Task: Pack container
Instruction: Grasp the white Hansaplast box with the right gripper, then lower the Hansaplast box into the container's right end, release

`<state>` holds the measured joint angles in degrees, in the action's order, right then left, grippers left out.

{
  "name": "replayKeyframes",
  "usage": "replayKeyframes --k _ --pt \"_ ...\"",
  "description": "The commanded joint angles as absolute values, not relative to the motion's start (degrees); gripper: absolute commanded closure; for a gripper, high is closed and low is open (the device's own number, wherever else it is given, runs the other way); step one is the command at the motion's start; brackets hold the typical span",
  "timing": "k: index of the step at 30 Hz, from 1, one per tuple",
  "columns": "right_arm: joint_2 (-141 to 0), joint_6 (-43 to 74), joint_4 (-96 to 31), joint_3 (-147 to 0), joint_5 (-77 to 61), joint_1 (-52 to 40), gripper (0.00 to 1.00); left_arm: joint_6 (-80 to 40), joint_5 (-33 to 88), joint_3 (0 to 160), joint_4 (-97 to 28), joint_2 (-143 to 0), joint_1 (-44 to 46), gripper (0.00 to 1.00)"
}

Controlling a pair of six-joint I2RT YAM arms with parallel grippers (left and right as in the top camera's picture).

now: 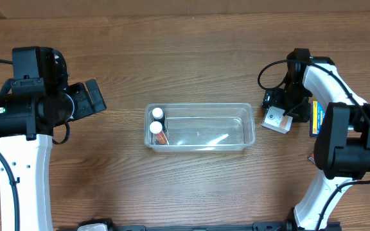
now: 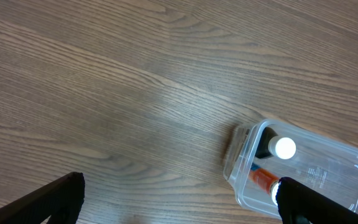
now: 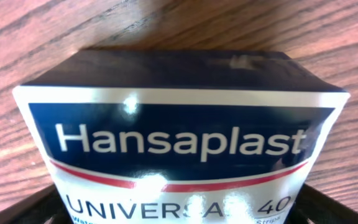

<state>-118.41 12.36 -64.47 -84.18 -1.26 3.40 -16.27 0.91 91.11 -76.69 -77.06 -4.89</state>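
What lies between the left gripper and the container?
Nothing but wood: only the table separates the left gripper from the container. The overhead and left wrist views both show this.

Wooden table (image 1: 191, 58), Hansaplast box (image 3: 179, 143), blue-and-yellow box (image 1: 317, 120)

Brown wood-grain table (image 1: 191, 58) filling the view, streaky planks, soft glare from overhead light
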Motion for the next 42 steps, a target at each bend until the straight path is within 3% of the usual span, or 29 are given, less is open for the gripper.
replayKeyframes --k 1,11,14,18,24,28,32,39,42 --pt "-118.7 11.8 -64.5 -83.9 -1.8 3.6 0.17 -15.2 1.6 90.7 -76.5 -77.5 -5.1 0.00" --pt "-117.4 12.1 -67.2 -85.4 -1.8 3.6 0.35 -15.2 1.5 90.7 -76.5 -77.5 -5.1 0.00" --pt "-106.6 12.2 -73.5 -91.1 -1.8 2.9 0.35 -15.2 1.5 90.7 -76.4 -77.5 -5.1 0.00" --pt "-87.6 12.3 -79.7 -93.4 -1.6 -9.8 0.33 -15.2 1.5 90.7 -76.5 -77.5 -5.1 0.00" --pt "-85.1 19.0 -77.7 -88.7 -1.1 -25.1 0.32 -15.2 1.5 90.7 -77.3 -77.5 -5.1 0.00" --pt "-85.2 20.0 -69.0 -77.1 -1.2 -25.2 0.26 -15.2 1.5 90.7 -77.7 -77.5 -5.1 0.00" --pt "-85.8 20.0 -61.1 -70.3 -0.9 -25.2 0.29 -15.2 1.5 90.7 -77.8 -77.5 -5.1 0.00" --pt "-86.6 20.0 -60.4 -70.3 4.4 -25.2 0.32 -15.2 1.5 90.7 -77.8 -77.5 -5.1 0.00" --pt "-83.4 23.1 -63.5 -77.6 10.0 -23.8 0.34 -15.2 1.5 90.7 -77.8 -77.5 -5.1 0.00"
